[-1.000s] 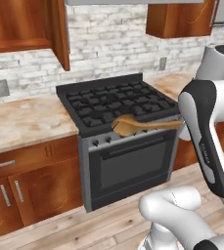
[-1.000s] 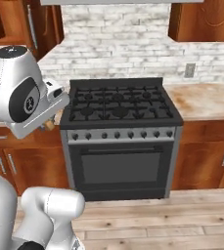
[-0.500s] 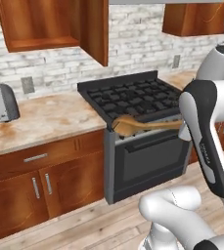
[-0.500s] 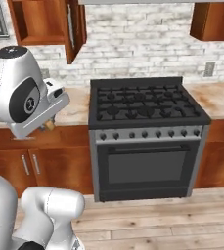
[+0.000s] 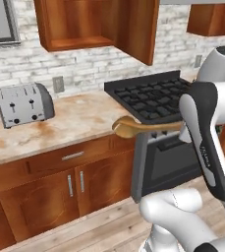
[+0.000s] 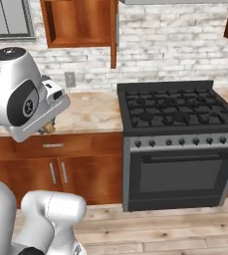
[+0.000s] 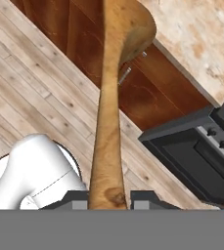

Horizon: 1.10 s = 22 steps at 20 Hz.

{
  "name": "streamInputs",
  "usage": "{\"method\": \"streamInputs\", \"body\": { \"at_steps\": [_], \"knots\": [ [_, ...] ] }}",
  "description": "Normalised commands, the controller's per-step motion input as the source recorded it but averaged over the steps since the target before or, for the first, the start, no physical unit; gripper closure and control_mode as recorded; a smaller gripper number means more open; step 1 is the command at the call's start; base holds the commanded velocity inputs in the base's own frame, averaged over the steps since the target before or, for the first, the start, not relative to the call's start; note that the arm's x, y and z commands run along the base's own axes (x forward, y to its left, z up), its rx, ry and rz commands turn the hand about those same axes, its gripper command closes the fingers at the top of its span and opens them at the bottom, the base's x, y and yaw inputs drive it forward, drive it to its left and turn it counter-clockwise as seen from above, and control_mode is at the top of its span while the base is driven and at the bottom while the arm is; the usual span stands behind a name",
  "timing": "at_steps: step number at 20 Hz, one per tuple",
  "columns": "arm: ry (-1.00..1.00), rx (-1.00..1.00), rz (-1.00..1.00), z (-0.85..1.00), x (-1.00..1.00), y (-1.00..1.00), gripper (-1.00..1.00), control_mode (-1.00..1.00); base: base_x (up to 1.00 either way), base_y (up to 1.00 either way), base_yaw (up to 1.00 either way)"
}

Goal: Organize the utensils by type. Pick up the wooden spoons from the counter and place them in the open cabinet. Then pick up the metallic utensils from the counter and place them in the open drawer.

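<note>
over on the far left sat a silver four-slot toaster point(image 5: 24, 104) on the beige-tan marbled stone counter point(image 5: 74, 123), and just above it hung the open reddish-brown wooden wall cabinet point(image 5: 92, 24) with its plain wood shelf showing. moving right, there was the light orange-brown wooden spoon point(image 5: 133, 128), round bowl leading, carried level in the air out in front of the counter edge and the cabinet doors below. the two-finger gripper point(image 7: 108, 197) was pinched narrow on the end of the spoon's long handle, one dark tip either side of it in the hand view, with the bowl hanging over the lower doors and the wood plank floor. further right, the black gas stove point(image 5: 153, 96) and then the white arm point(image 5: 207, 133) itself, elbow bent.

by the look of it this was the carry toward the cabinet, with the placing yet to come. the risk: the spoon was held right at its tail, so its long end could swing or slip in the jaws on a quick lift. the cabinet's open door point(image 5: 138, 29) juts out, and the spoon's bowl could clip its edge or the shelf lip on the way up. the second wooden spoon and the metal cutlery i could not make out.
</note>
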Motion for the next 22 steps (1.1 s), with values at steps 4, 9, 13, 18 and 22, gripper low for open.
{"method": "streamInputs", "body": {
  "at_steps": [4,9,13,18,22],
  "knots": [
    [0.0,0.0,0.0,0.0,0.0,0.0,1.0,1.0,0.66,0.33,0.0],
    [0.0,0.0,0.0,0.0,0.0,0.0,1.0,1.0,0.67,0.06,0.06],
    [0.0,0.0,0.0,0.0,0.0,0.0,1.0,1.0,0.33,0.4,0.18],
    [0.0,0.0,0.0,0.0,0.0,0.0,1.0,1.0,0.25,0.21,0.22],
    [0.0,0.0,0.0,0.0,0.0,0.0,1.0,1.0,0.39,0.03,0.2]
  ]
}}
